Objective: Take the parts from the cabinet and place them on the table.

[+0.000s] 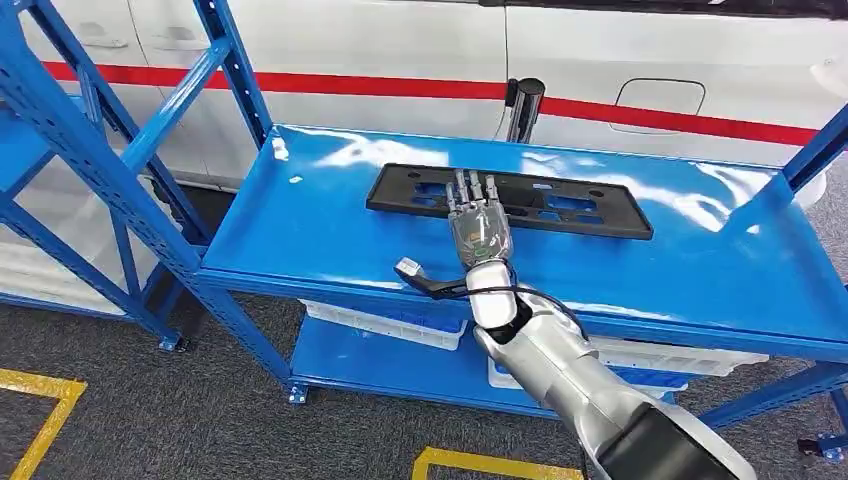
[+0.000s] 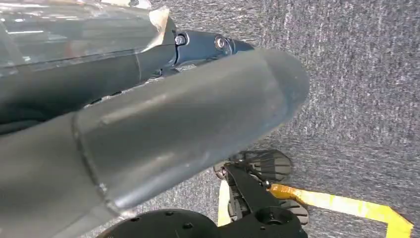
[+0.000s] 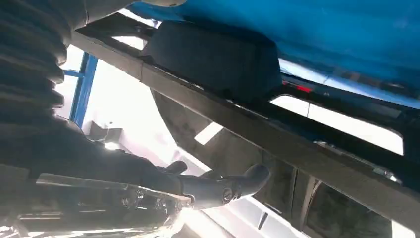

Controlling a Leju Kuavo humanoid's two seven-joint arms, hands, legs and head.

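Black plastic, long and flat with cut-outs, the part (image 1: 510, 200) lies on the blue top shelf (image 1: 300, 230) of the cabinet, toward the shelf's rear. The right hand (image 1: 477, 215) rests over the part's near edge with fingers stretched forward across it; no grip has closed that I can see, so the hand reads as spread and holding nothing. The left hand (image 2: 148, 129) hangs over the grey floor; whether its fingers are spread or curled I cannot tell. Judged from this, the task is barely begun: lifting and carrying remain. Bare shelf surrounds the part, though the blue uprights (image 1: 90, 160) stand well to either side of it.
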